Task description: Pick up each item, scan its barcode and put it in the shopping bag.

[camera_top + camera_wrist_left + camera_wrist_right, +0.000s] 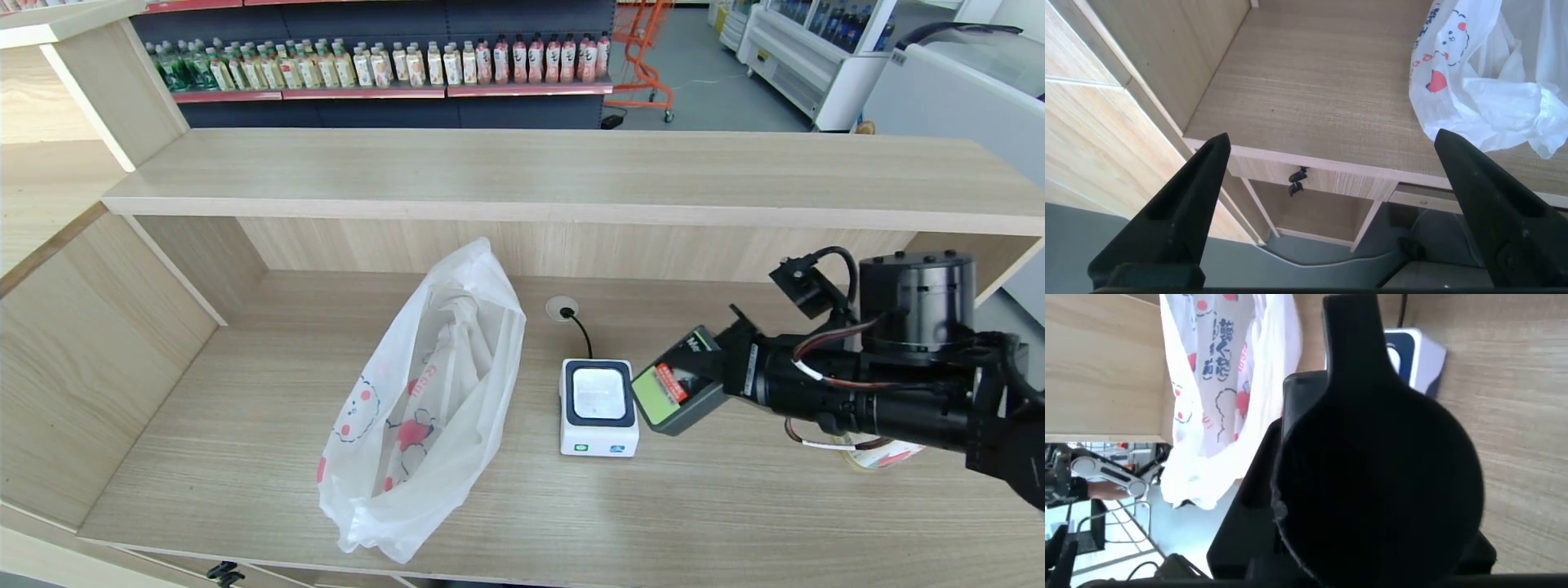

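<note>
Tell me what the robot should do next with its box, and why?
Probably slide it a little leftward, over the white square scanner with dark glass top. The right claw grips the dark grey box with green and red label just beside the scanner, not above its glass, so it likely isn't scanned yet.

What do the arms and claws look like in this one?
Right arm: black cylindrical links, a grey metal drum joint, loose black, white and red cables, a small black camera on a bracket. Left claw: two plain black wedge-shaped fingers.
</note>
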`<state>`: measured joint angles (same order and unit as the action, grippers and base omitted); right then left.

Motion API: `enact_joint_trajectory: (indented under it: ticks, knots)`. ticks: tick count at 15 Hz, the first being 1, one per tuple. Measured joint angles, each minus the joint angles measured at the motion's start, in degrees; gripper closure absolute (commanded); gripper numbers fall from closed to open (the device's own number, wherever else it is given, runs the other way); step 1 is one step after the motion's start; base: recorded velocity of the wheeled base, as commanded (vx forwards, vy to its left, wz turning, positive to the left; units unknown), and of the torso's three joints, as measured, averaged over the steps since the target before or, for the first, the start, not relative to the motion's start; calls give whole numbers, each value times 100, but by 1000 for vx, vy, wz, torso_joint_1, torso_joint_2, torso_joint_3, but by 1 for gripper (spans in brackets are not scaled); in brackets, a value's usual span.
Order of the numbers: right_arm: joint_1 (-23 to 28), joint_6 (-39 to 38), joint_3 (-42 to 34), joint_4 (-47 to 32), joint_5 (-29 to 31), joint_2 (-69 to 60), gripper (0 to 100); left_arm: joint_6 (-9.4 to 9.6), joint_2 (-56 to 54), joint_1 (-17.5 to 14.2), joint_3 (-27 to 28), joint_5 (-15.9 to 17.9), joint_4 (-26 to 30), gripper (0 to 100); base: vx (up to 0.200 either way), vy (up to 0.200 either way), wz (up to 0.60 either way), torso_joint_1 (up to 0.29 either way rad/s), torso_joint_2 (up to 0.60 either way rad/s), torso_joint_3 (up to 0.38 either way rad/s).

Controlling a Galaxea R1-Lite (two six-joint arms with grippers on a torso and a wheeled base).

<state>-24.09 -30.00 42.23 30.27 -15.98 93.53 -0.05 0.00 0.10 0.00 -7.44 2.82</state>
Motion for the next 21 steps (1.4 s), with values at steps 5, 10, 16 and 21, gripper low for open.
enact_joint_trajectory:
  ticks: [5,10,16,21]
  knots:
    - [-284,948,385,7,49,777,100,0,0,0,0,0,0,0,0,0,0,0,0,0]
    - [-302,1169,763,40,41,1339,100,0,0,0,0,-2,0,0,0,0,0,0,0,0]
    - [-317,1448,1097,71,37,1755,100,0,0,0,0,0,0,0,0,0,0,0,0,0]
    - [-315,1237,1209,-11,15,1607,100,0,0,0,0,0,0,0,0,0,0,0,0,0]
